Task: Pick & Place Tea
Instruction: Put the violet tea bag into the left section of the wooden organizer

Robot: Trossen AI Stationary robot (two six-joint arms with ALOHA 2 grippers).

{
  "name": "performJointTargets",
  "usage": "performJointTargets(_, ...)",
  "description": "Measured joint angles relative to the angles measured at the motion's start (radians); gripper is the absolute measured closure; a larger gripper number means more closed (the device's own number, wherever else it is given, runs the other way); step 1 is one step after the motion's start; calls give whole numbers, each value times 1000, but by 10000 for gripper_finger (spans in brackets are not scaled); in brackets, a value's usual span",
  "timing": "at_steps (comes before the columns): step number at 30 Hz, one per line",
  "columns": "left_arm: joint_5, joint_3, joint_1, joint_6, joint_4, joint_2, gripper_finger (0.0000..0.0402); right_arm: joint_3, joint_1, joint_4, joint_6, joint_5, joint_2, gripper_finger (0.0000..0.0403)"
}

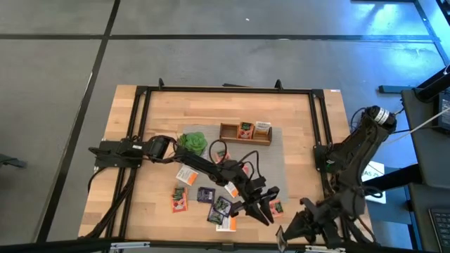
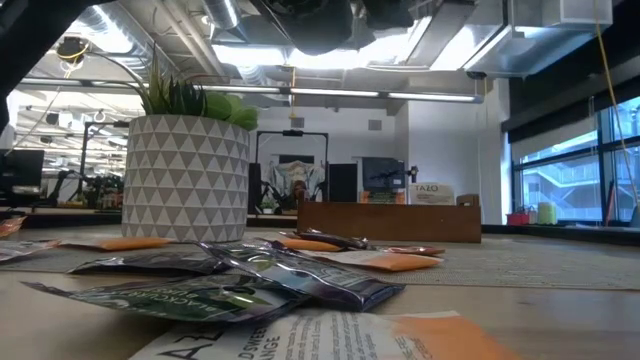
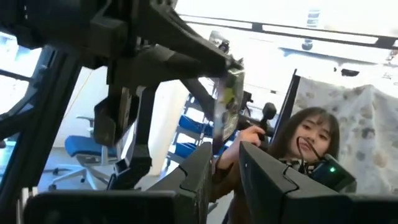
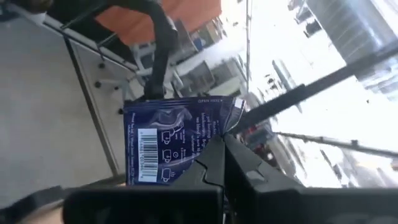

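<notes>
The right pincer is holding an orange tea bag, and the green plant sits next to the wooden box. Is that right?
Not quite. The right pincer is holding a dark blue tea bag, not an orange one; the right wrist view shows it. The green plant does sit next to the wooden box.

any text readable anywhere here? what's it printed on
"TAZO": on a white sachet standing in the wooden box.
"OPEN HERE": along the edge of the blue sachet pinched in the right tool; its barcode digits are too small.
Print on the nearest white sachet: cut off, partly readable.
</notes>
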Motion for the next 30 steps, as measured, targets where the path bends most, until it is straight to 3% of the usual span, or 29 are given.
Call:
performJointTargets(4,-5,0,-7,-2,1,0,322,0,-62,-10,-7,-7,0,398)
performJointTargets(11,2,0,-29,-4,2,0,324,0,-114,-10,21,-119,0,398)
performJointTargets(23,55,0,-38,-4,56,0,331,0,-118,-48,46,-123,0,397)
performJointTargets(30,62,0,-29,-2,56,0,359,0,-119,-47,46,-121,0,397)
